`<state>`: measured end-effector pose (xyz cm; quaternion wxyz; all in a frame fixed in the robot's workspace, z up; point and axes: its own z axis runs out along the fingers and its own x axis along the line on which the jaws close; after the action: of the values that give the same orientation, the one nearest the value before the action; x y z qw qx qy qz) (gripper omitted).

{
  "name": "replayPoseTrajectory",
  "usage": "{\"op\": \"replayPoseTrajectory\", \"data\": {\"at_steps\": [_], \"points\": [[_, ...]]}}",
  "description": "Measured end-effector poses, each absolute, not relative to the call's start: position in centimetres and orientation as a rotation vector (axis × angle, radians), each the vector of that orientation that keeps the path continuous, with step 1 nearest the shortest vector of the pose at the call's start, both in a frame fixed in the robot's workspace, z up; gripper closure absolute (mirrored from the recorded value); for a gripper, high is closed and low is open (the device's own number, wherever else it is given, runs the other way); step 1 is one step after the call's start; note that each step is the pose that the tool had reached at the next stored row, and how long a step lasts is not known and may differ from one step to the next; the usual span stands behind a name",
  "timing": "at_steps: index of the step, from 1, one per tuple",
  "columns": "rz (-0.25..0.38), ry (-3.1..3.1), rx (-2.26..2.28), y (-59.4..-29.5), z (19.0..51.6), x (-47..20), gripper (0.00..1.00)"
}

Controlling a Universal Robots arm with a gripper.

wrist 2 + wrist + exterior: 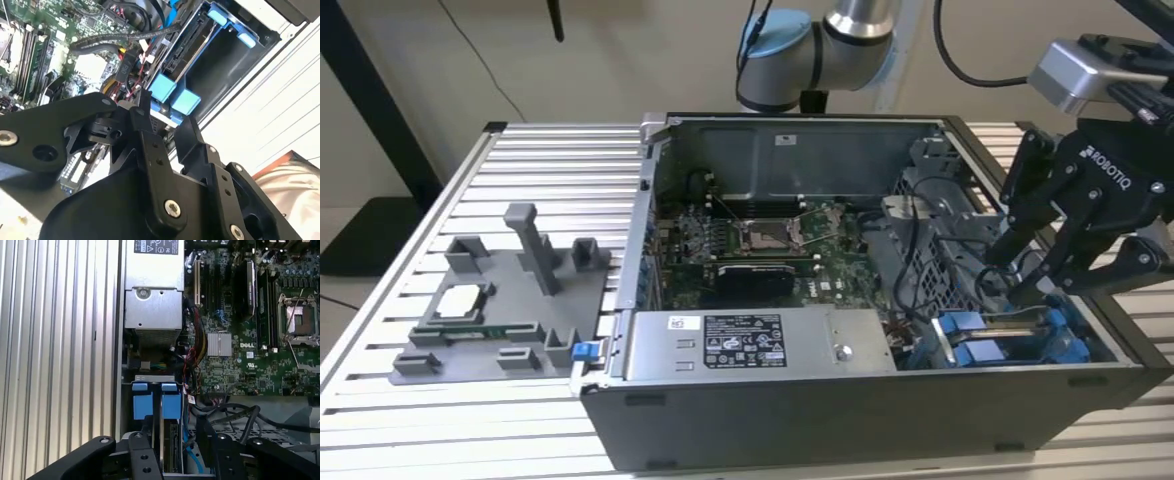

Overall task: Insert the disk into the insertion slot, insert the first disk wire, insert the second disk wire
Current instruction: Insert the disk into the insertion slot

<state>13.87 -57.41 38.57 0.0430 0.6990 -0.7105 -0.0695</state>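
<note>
The pincer (174,434) is seen nearest in both wrist views, its black fingers (145,445) spread apart and nothing gripped between them. Through the gap between the fingers, two bright blue carrier tabs (156,402) are seen side by side, just beyond the fingertips and not touched by them. The disk (195,47) is seen standing on edge inside the insertion slot (155,378), with blue carrier plastic at both of its ends. Whether any cable is plugged into the disk cannot be told.

Beside the slot, black cables (240,417) are draped over grey sheet metal, and a bundle of red and yellow wires (197,340) is led along the edge of the motherboard (250,355). Beyond the slot the grey power-supply box (152,315) is mounted against the case wall. Farther off, a small finned heatsink (220,344) and the open CPU socket (300,322) are seen on the motherboard.

In the exterior view, the pincer (1023,285) is poised over the slot at the view's right end of the open computer case (854,420). The case is laid on a ribbed aluminium table (534,150). A grey fixture (507,300) is placed on the table at the view's left, right beside the case. The robot arm (834,40) is seen behind the case.
</note>
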Motion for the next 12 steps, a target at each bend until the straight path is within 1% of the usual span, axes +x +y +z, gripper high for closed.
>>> {"op": "replayPoseTrajectory", "data": {"at_steps": [3,8,12], "points": [[-0.21,-2.175,2.139,-57.35,38.56,13.86,0.0],[-0.176,-2.193,2.16,-57.32,38.76,13.87,0.0],[-0.161,-2.204,2.171,-57.09,39.04,13.74,0.0]]}}
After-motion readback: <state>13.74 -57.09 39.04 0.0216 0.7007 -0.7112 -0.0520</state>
